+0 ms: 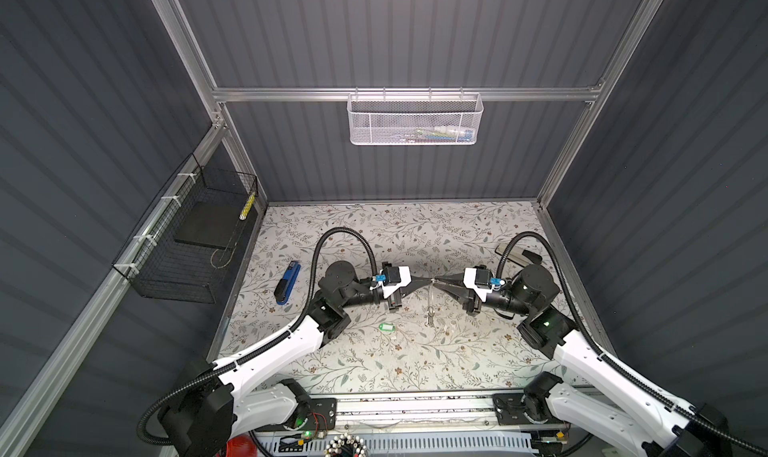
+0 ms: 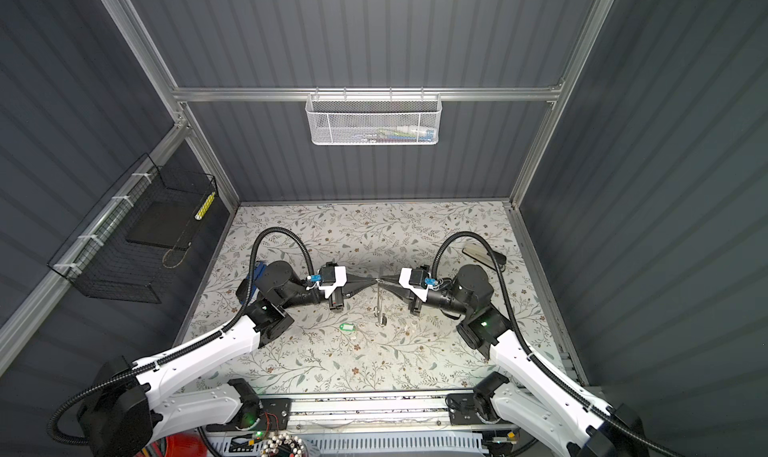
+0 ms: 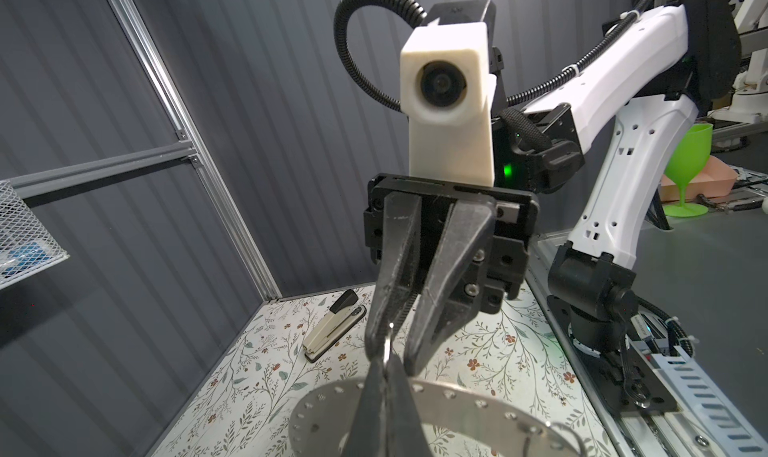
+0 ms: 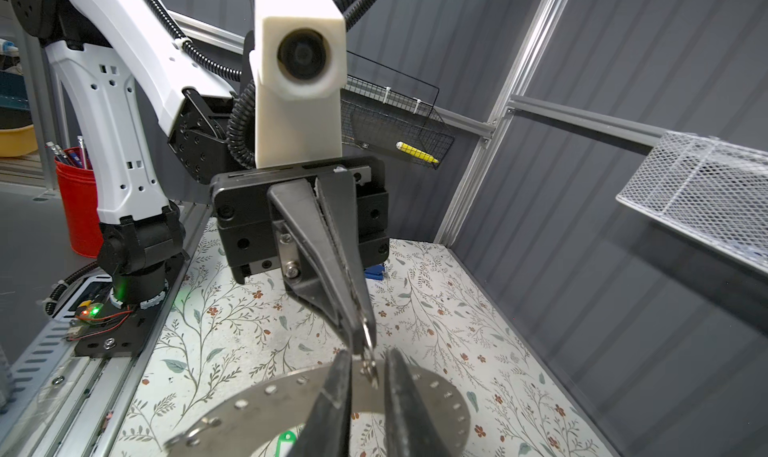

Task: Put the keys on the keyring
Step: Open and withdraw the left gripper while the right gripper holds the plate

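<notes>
The keyring (image 3: 324,405), a flat grey metal annulus with small rim holes, hangs above the floral table and shows edge-on in a top view (image 1: 431,301). My left gripper (image 3: 387,365) is shut on a small silver wire ring at its upper rim. Tip to tip with it, my right gripper (image 4: 369,357) has its jaws a narrow gap apart around that wire ring (image 4: 371,369). A small silver key (image 1: 430,318) hangs at the keyring's lower end. The green tag (image 1: 386,328) lies on the table below, also seen through the keyring's hole (image 4: 286,440).
A blue stapler (image 1: 287,283) lies at the table's left and a beige and black stapler (image 1: 517,254) at the back right. A black wire basket (image 1: 195,243) hangs on the left wall, a white mesh basket (image 1: 413,120) on the back wall.
</notes>
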Robot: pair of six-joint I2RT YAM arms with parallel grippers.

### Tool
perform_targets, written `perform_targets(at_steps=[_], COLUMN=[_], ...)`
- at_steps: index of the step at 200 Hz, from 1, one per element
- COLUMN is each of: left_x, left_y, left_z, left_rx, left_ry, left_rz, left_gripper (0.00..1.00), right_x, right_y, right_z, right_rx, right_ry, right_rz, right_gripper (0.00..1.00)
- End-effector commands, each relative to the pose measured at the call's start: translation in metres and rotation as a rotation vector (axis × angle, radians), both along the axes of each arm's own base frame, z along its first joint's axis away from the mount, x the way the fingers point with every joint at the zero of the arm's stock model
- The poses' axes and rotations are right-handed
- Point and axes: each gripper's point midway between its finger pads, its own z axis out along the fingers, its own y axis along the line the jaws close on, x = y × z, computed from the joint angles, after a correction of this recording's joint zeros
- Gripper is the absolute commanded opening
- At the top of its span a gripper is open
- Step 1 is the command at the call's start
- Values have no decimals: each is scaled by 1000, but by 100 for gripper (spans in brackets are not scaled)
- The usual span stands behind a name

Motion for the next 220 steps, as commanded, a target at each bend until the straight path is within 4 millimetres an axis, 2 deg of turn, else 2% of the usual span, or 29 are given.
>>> perform_targets(at_steps=[1, 47, 71, 94, 117, 136, 182, 220], left_x=[-1, -2, 0, 4, 10, 13, 18, 20], left_y=[0, -1, -1, 1, 6, 12, 20, 16], left_z=[20, 19, 16, 9, 2, -2, -15, -22], left_rx=[-30, -18, 11, 81, 163, 218, 334, 355], left_ry=[-32, -31, -36, -68, -110, -147, -190, -189], left_rz=[-24, -35, -19, 18, 74, 116, 156, 145], left_gripper=[0, 0, 0, 13, 33, 41, 43, 43], right_x=[-4, -7, -7, -3, -2, 0, 6, 13], right_y=[1, 0, 0, -2, -4, -6, -9, -11], right_z=[12, 13, 11, 7, 1, -2, -11, -16], right_rx=[12, 10, -2, -33, -73, -89, -145, -179], right_ry=[-15, -13, -18, -18, -12, -14, -26, -58], right_rz=[33, 59, 56, 25, 9, -9, -53, -106], right_gripper=[16, 0, 0, 0, 0, 0, 0, 0])
